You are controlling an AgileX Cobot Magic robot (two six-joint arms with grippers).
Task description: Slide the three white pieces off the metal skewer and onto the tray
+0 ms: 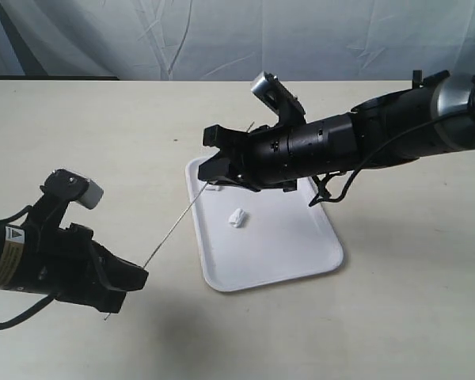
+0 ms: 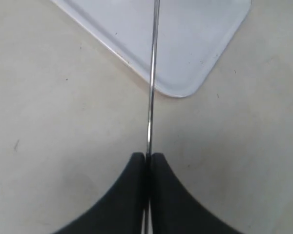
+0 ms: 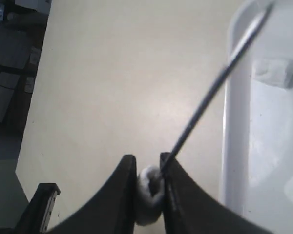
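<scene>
Exterior looks down; wrist cameras (close) share tray [image 1: 289,245].

metal skewer [image 1: 176,227] middle stretch hidden behind right gripper [image 1: 214,160], tray [image 1: 301,241] corner covered by it too, white piece [image 3: 147,189] half buried between fingers, blurred

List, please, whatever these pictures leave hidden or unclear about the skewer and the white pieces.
- Exterior view: the right gripper hides a middle stretch of the metal skewer and whatever its jaws pinch.
- Right wrist view: it is blurred, so whether the pinched white piece sits on the skewer is unclear.
- Left wrist view: the frame edge cuts off the skewer, and no pieces show.
</scene>
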